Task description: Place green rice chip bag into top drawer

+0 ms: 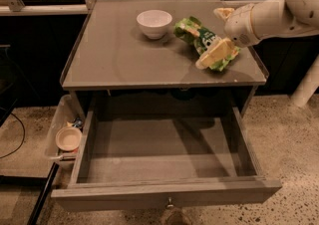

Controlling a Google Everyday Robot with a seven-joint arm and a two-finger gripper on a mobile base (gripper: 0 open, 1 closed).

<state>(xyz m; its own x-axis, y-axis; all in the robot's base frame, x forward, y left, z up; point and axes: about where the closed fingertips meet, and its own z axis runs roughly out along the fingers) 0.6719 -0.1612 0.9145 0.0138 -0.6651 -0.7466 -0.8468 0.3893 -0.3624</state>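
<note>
1. Your pincer (220,34) is above the counter (119,55), right of the bowl (154,22), at the end of the white arm that reaches in from that side.
2. Its fingers (215,55) are apart. One lies over the near edge of the bag (197,35), and the other sits beyond the bag's far edge, level with the bowl's back rim. They straddle the bag's right end and do not look clamped on it.
3. The bag lies flat and crinkled on the counter, just right of the bowl and close to it. You cannot tell whether the two touch.
4. The drawer (164,194) is pulled fully out, below and in front of the bowl. No object shows on its bare floor, so the opening step looks done.
5. Judging from this, you are at the grasp. The bag has not yet been lifted, and nothing has gone into the drawer.
6. What is left for you: close on the bag, raise it off the counter, carry it forward past the counter's front edge, lower it into the drawer and let go.
7. Watch the bowl. Dragging the bag left could nudge it, so lifting straight up looks safer.
8. Foil is slippery and crushes easily, so a grip on just the right end may let the bag sag or twist.
</note>
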